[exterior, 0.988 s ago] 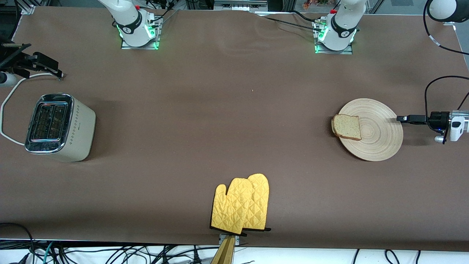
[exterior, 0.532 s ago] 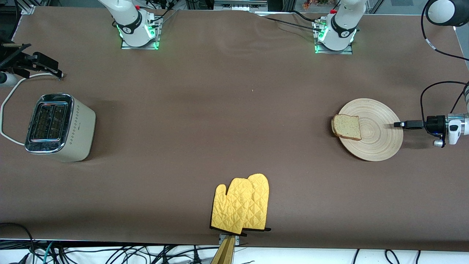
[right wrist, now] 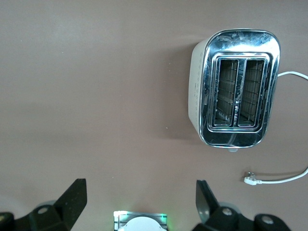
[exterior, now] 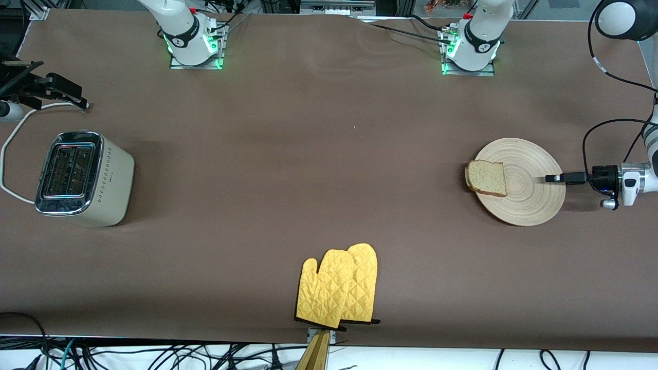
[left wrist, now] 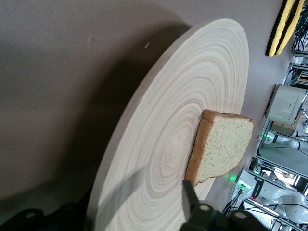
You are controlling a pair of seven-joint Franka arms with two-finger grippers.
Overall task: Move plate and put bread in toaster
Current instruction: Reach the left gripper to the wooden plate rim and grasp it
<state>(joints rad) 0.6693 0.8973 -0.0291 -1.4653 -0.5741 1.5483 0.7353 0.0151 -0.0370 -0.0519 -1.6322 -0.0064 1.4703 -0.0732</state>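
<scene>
The pale wooden plate (exterior: 534,198) lies at the left arm's end of the table. The bread (exterior: 486,178) lies on its rim toward the right arm's end, overhanging a little. My left gripper (exterior: 549,178) lies level at the plate's other rim, open, with one finger (left wrist: 189,195) over the plate (left wrist: 159,139) and the other hidden low by the rim. The bread (left wrist: 224,147) shows past that finger. The cream toaster (exterior: 82,177) stands at the right arm's end, slots empty. My right gripper (right wrist: 139,192) is open and empty, high over the table beside the toaster (right wrist: 236,89), and is in the front view.
A pair of yellow oven mitts (exterior: 339,288) lies at the table's near edge, mid-table. The toaster's white cord (exterior: 10,154) loops toward the table's end, its plug (right wrist: 250,179) loose on the cloth. My right gripper (exterior: 51,87) sits farther from the camera than the toaster.
My left gripper has slid toward the plate; its fingertips went from just over the rim to a little farther in. Plate, bread and toaster have not moved.
</scene>
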